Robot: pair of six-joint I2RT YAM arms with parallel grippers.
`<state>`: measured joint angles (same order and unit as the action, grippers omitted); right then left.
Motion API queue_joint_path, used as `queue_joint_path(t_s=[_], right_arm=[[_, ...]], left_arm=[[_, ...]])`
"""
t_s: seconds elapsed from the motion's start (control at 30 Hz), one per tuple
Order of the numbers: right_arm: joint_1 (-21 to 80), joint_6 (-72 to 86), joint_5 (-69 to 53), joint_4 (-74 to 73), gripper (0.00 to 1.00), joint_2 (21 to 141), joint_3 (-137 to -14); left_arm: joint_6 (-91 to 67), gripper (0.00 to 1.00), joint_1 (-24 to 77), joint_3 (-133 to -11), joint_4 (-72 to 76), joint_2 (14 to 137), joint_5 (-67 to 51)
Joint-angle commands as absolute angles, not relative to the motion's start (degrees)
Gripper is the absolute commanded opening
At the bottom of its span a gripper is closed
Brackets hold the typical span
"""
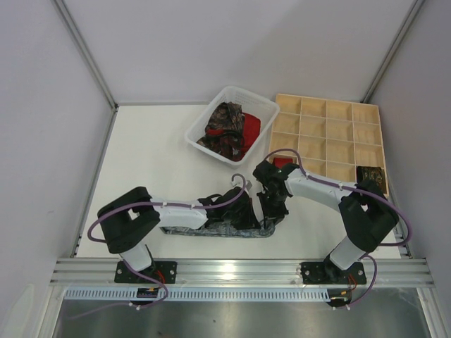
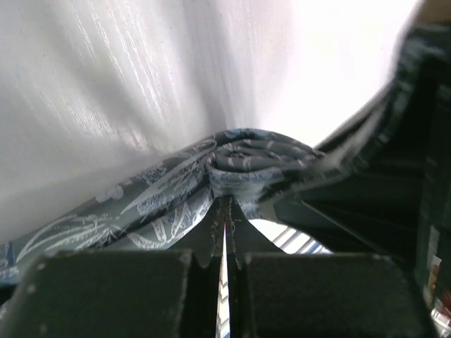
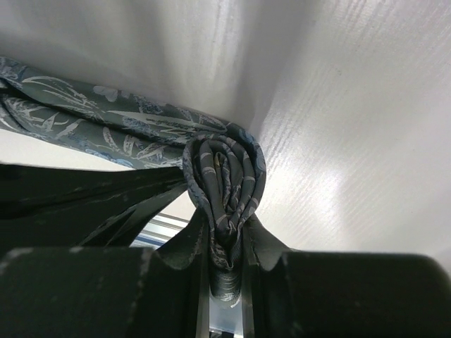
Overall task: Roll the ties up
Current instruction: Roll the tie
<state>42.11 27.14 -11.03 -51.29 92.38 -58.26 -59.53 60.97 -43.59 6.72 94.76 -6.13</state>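
**Grey patterned tie, one end coiled, at the near edge of the table**

**Item:** grey patterned tie.

**Location:** on the table, close to its near edge, between the two arms.

**Long axis:** left to right, parallel to the near edge. The flat length lies to the left. The rolled end sits at the right.

**Right gripper**: clenched on the rolled end, one finger on each side of the coil, with the spiral edge facing its wrist camera.

**Left gripper**: fingers pressed together, tips against the cloth just beside the coil. Whether any fabric is pinched between them cannot be told.

**View notes:**
- The top view gives the tie's full run and shows both grippers meeting over its right end, but the arms hide the coil there.
- Only the right wrist view shows the spiral layers clearly.
- The left wrist view shows the coil lying on the flat strip, blurred at the right.

**Other stock:**
- White basket, far centre, holding a loose paisley tie and a red tie.
- Wooden grid tray, far right, just beside the basket.
  - A dark roll sits in its near-right compartment.
  - A red piece sits in a near-left compartment, partly hidden by the right arm.
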Motion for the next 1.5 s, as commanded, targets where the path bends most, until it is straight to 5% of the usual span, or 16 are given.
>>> queue_joint_path(t_s=[0.0, 0.1, 0.37, 0.47, 1.03, 1.47], right_arm=[[42.7, 27.0, -12.1, -52.5, 0.0, 93.2, -61.3], [43.1, 27.2, -12.7, -52.8, 0.04, 93.7, -62.1], [43.8, 27.1, -12.4, -55.4, 0.58, 93.9, -63.7], [43.7, 27.1, -11.5, -56.7, 0.68, 92.9, -64.2], [43.6, 28.7, -13.6, -60.7, 0.65, 90.3, -66.6], [43.2, 27.8, -15.5, -61.3, 0.37, 96.1, -68.0]], left_arm=[[-58.9, 0.0, 60.6, -44.8, 9.4, 96.4, -6.9], [-59.6, 0.0, 60.6, -44.8, 11.0, 98.4, -7.6], [-60.0, 0.0, 60.5, -44.6, 11.7, 98.9, -7.0], [-59.9, 0.0, 60.5, -44.9, 11.5, 99.0, -6.9], [-58.9, 0.0, 60.4, -46.2, 8.9, 98.4, -5.1], [-57.7, 0.0, 60.6, -46.3, 3.7, 96.2, -3.5]])
